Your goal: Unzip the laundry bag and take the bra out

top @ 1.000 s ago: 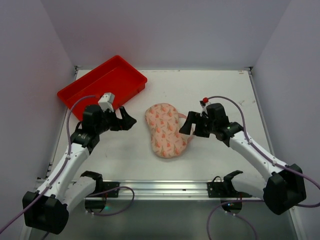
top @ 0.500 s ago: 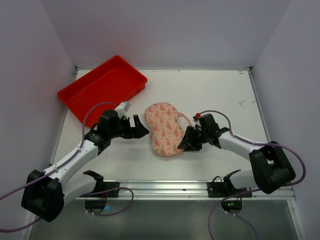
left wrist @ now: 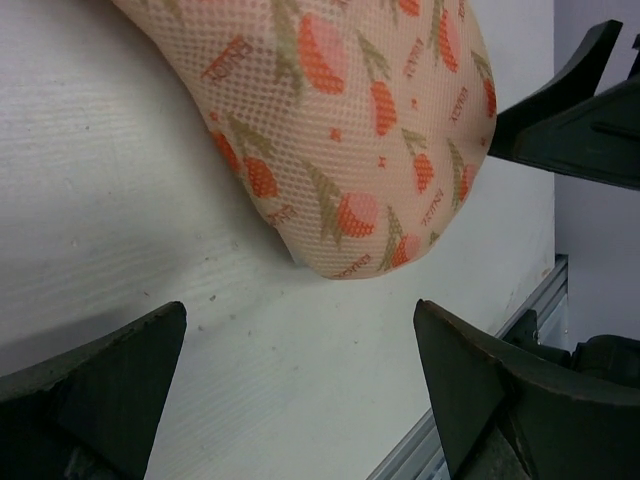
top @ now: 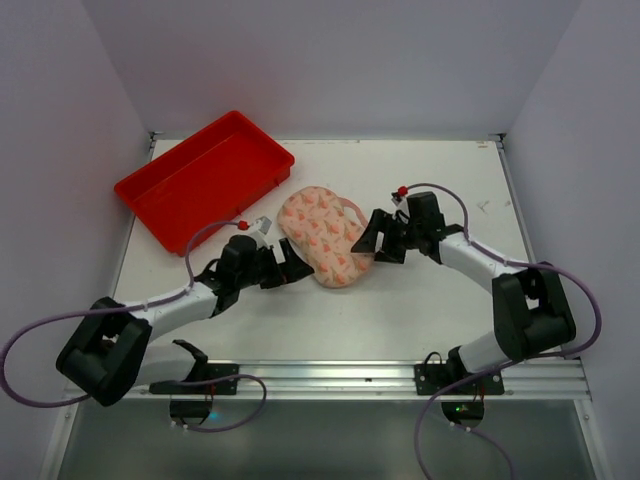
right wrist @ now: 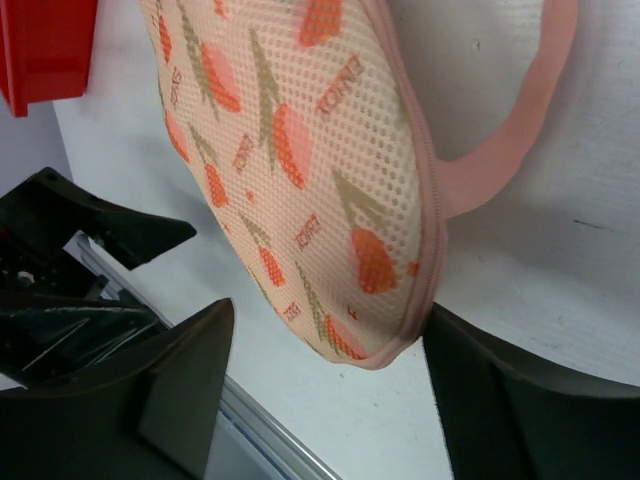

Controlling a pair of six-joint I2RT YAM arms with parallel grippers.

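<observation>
Flanking the laundry bag point(top: 322, 240), both spread wide and holding nothing, the left gripper point(top: 296, 266) and right gripper point(top: 366, 243) risk shoving it across the desk point(top: 440, 180) because neither pins it.

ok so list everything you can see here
bag: one, cream-pink with orange print, middle of the table
tray: one, red, far left corner
table: one, white, under it all
rail: one, silver, near edge
bra: none in view
left gripper: one, black, open, by the bag's near left side
right gripper: one, black, open, at the bag's right edge
</observation>
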